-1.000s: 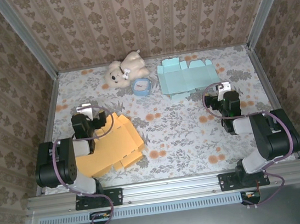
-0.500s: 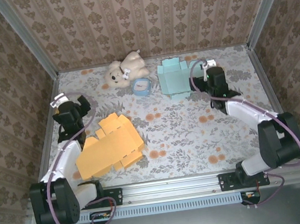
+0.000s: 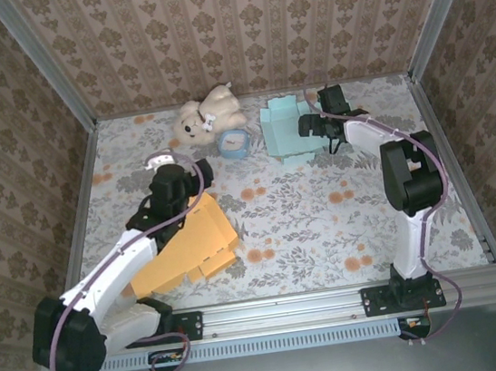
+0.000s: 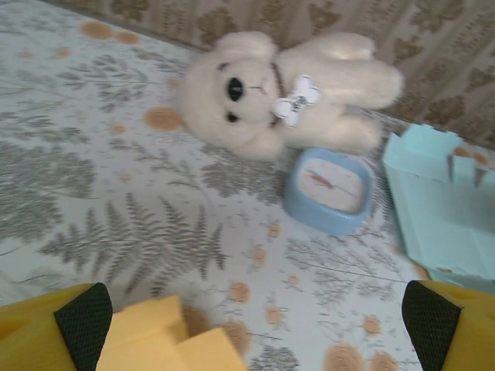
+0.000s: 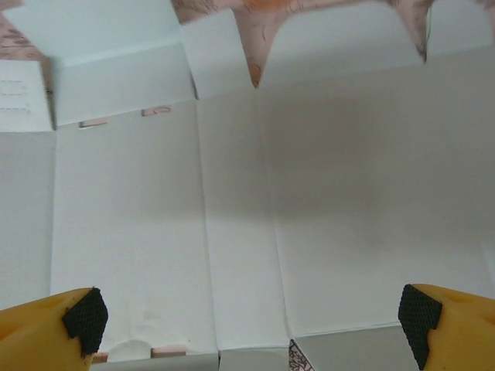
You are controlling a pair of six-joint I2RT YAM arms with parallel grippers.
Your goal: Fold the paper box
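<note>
1. Top view: half a second back my left arm was stretched along the table's 9 o'clock edge. It has since swung inward, and the left gripper (image 3: pixel 172 181) now hangs over the far corner of the orange box blank (image 3: pixel 188 248). That blank lies flat at about 7 o'clock on the floral table (image 3: pixel 326 221) and has not moved. My right gripper (image 3: pixel 313 125) has slid leftward and now sits over the right part of the light blue box blank (image 3: pixel 285 130), which lies at 1 o'clock. A plush dog (image 3: pixel 207 116) lies at 12 o'clock. A small blue clock (image 3: pixel 237 141) sits just beside it, between the dog and the blue blank.

2. Left wrist view: the left gripper (image 4: pixel 255 315) has its fingers spread wide with nothing between them. The orange box blank (image 4: pixel 166 340) pokes in at 7 o'clock, next to the left fingertip. Ahead of me the plush dog (image 4: pixel 286 89) lies at 12 o'clock, with the small blue clock (image 4: pixel 329 189) close against it toward 3 o'clock. The light blue box blank (image 4: pixel 445 224) runs off the frame at 4 o'clock.

3. Right wrist view: the right gripper (image 5: pixel 251 315) is likewise spread wide and pinches nothing. Below it lies the light blue box blank (image 5: pixel 232 193), with its creases and notched flaps plain to see. A sliver of the floral table (image 5: pixel 271 15) shows at 12 o'clock.
</note>
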